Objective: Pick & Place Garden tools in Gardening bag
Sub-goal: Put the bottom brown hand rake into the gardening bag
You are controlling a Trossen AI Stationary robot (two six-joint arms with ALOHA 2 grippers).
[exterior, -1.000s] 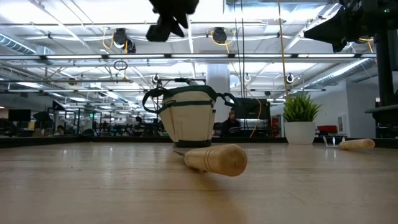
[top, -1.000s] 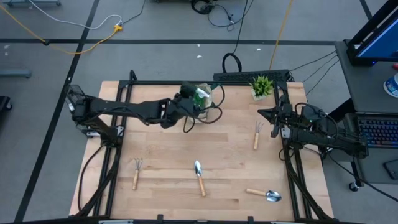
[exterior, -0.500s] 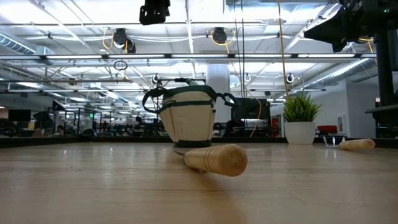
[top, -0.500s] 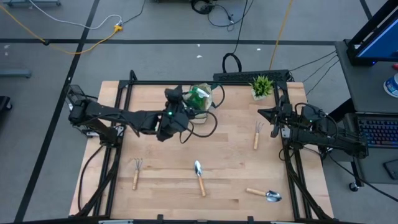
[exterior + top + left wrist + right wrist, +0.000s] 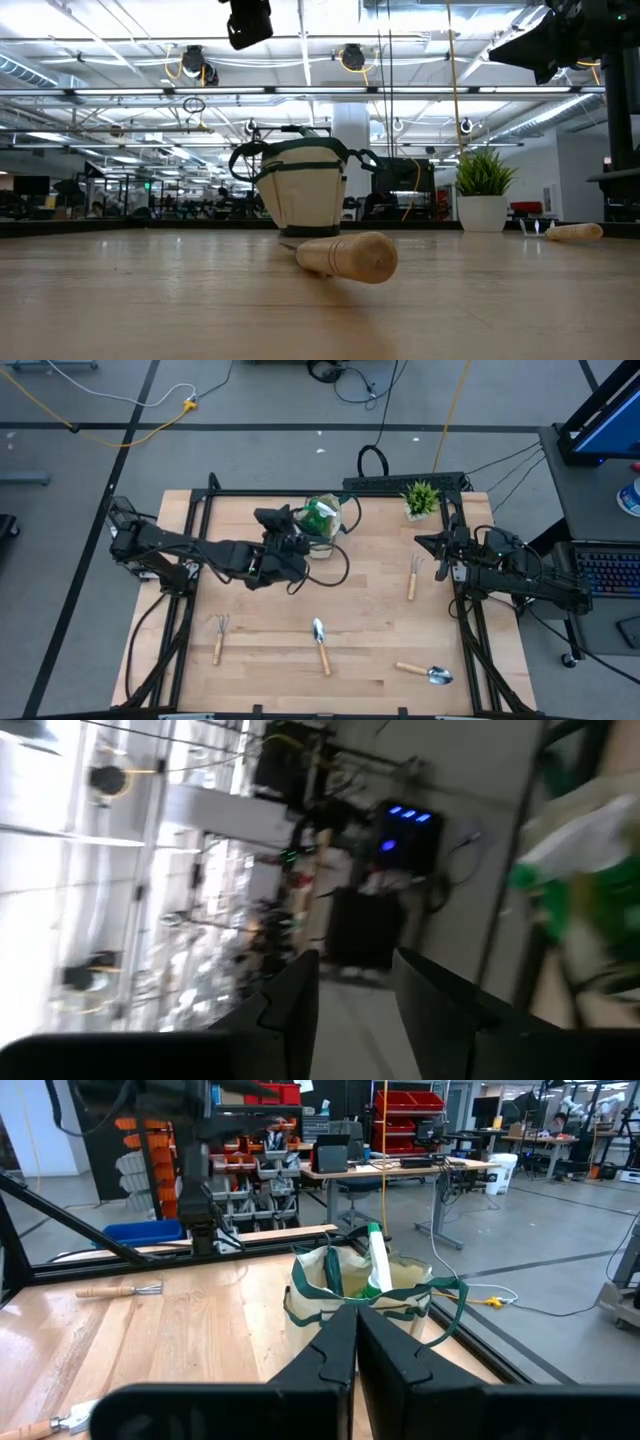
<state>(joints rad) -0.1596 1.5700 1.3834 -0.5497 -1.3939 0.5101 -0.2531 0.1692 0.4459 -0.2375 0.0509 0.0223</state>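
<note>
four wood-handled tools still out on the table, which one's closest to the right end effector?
The fork rake lying next to the right end effector, below the potted plant. The other fork rake and both trowels lie along the table's front.

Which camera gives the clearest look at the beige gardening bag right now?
The right wrist view: the beige fabric gardening bag with dark green trim stands open, something green inside. The low view shows only its side; the high view only its top; the left wrist view is blurred.

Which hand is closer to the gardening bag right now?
Left. The left hand is just beside the gardening bag; the right hand waits farther off, by the table's right edge.
</note>
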